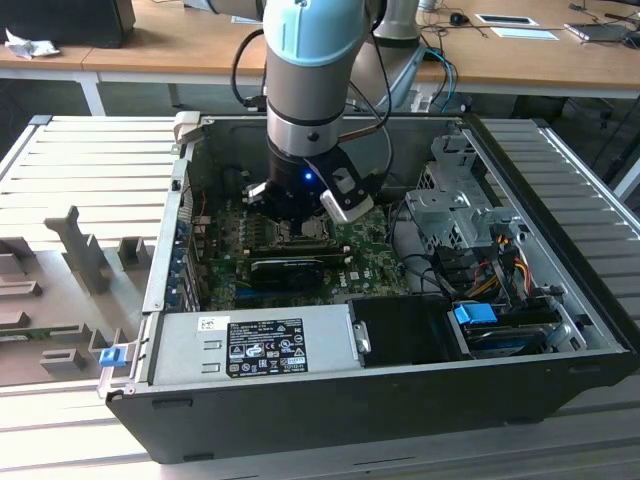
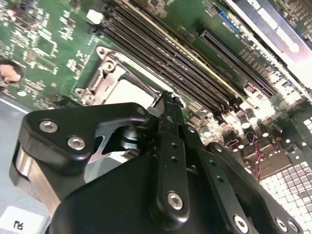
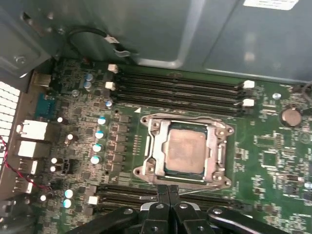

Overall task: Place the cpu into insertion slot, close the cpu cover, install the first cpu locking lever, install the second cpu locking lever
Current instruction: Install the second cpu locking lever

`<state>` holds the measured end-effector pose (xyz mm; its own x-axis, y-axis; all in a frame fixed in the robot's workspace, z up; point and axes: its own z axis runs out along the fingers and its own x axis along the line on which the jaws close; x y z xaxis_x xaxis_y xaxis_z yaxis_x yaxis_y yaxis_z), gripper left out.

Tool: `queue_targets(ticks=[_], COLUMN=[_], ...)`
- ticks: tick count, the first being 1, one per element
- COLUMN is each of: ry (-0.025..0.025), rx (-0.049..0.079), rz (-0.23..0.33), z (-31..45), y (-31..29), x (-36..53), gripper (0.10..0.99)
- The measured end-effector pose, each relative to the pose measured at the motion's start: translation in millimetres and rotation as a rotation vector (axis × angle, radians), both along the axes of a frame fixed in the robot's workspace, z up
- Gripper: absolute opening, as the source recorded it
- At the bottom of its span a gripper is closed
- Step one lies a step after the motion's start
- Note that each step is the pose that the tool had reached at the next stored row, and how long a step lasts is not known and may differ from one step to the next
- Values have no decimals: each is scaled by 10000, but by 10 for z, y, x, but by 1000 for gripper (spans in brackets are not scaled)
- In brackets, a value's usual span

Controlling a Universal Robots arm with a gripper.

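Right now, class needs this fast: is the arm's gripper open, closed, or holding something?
Gripper: closed, fingers together, holding nothing visible, poised beside the cpu cover, which lies shut over the cpu.

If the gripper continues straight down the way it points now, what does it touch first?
Probably the edge of the cpu cover, closed over the cpu. The gripper has its fingertips together, just beside the insertion slot and the memory slots; depth is unclear.

hidden: in the exterior view we see the arm covering the insertion slot (image 1: 300, 232) | cut off: in the second wrist view the gripper (image 2: 168, 105) hides part of the cpu (image 2: 127, 92) | gripper's base runs off the picture
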<state>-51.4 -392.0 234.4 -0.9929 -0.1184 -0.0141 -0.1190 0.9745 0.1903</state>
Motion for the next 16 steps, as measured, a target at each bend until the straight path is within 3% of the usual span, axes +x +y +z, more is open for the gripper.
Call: queue_targets(ticks=[2,16], ry=[6,6], rx=[5,13], rz=[-1,-2], z=[-45,-75], y=[0,0], x=[-24,-84], gripper=[106,106])
